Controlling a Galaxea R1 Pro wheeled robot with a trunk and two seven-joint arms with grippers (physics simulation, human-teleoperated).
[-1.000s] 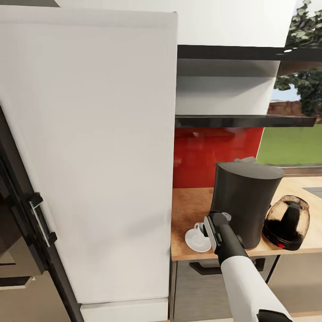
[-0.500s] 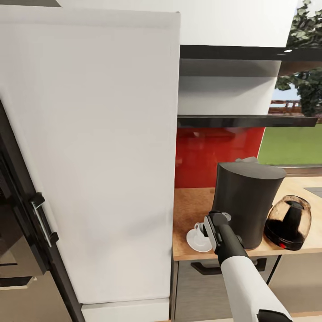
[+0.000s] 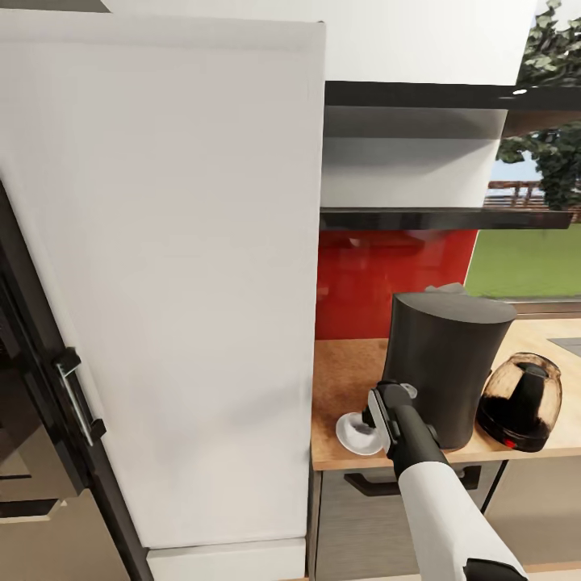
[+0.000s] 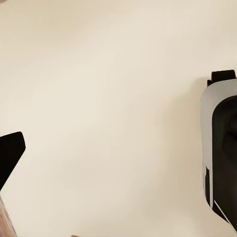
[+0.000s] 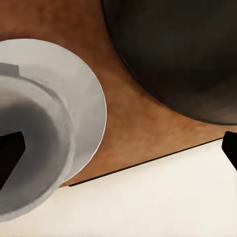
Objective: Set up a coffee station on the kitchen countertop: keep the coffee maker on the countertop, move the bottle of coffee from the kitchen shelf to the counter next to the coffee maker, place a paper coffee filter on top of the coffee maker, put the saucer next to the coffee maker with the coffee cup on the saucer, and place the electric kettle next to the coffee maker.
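Right gripper (image 3: 373,413) sits low over the front edge of the kitchen countertop (image 3: 347,371), directly above the saucer (image 3: 355,436), and from my head camera I see its black wrist and white forearm covering most of the coffee cup (image 5: 29,143). Through the right wrist camera I look straight down into the cup's dark inside, with the cup standing on the saucer (image 5: 91,98). One dark fingertip (image 5: 10,153) shows against the cup's inside and the other (image 5: 231,148) far off at the opposite edge of that picture, so I read the jaws as spread wide, gripping nothing. I cannot tell whether the near fingertip touches the cup wall. Just beside the saucer stands the coffee maker (image 3: 445,367), tall and dark grey; its round base (image 5: 182,54) shows in the wrist picture with a strip of bare wood between it and the saucer. On its flat top, at the back, I see a small pale folded shape that I take for the paper coffee filter (image 3: 445,288), though it is too small to be sure. On the far side of the coffee maker sits the electric kettle (image 3: 520,399), brownish and translucent, its red switch facing me. A tall white cabinet side (image 3: 161,282) stands to the left. My left wrist camera shows one dark fingertip (image 4: 9,153) against a plain cream surface; I cannot tell how that gripper stands.
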